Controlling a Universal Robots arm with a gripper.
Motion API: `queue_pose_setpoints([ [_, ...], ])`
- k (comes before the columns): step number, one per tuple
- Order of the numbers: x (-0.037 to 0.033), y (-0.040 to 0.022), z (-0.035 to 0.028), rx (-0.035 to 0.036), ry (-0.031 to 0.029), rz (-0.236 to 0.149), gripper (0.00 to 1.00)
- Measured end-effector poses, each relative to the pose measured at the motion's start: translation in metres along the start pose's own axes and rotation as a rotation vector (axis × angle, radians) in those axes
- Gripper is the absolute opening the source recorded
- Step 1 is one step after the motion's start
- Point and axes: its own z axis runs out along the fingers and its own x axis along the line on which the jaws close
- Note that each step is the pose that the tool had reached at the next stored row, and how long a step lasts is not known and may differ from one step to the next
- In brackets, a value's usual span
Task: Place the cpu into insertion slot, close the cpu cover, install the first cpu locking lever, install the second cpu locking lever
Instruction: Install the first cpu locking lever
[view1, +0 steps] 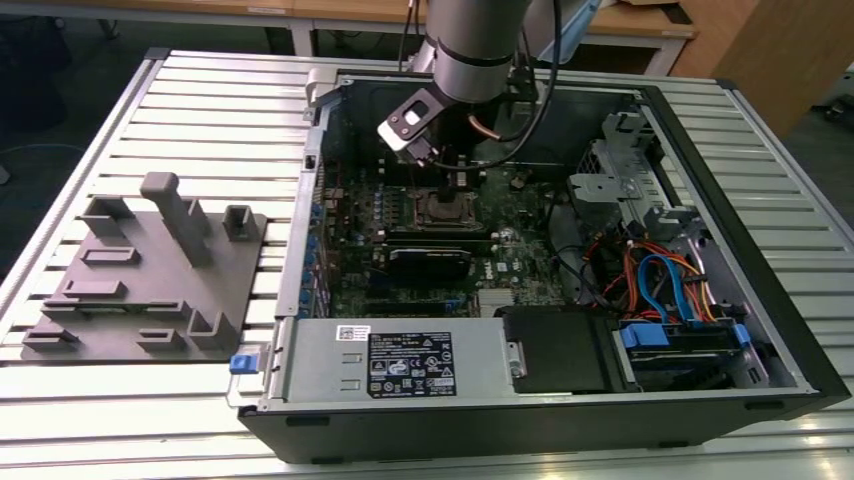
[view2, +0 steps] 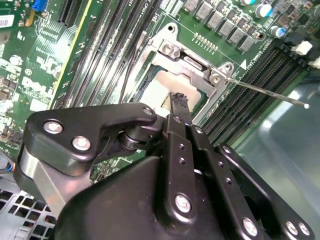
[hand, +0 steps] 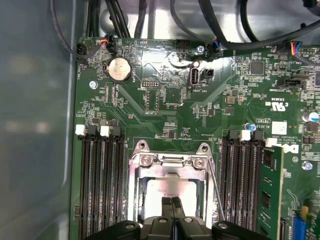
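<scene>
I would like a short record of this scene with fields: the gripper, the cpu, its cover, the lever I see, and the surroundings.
gripper: fingers shut, tips just above the cpu, seen in both wrist views
cpu: lies in the insertion slot, silver top showing
cpu cover: appears lowered around the cpu
locking lever: thin rod sticking out over the memory slots, apparently not latched
surroundings: open computer case on a slatted table; grey fixture at the exterior view's left
</scene>
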Motion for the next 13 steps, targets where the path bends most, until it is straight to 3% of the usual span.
queue_pose_setpoints([
  [13, 0.0004, -0.0004, -0.0194, 0.0000, -0.0001, 0.000, 0.10],
])
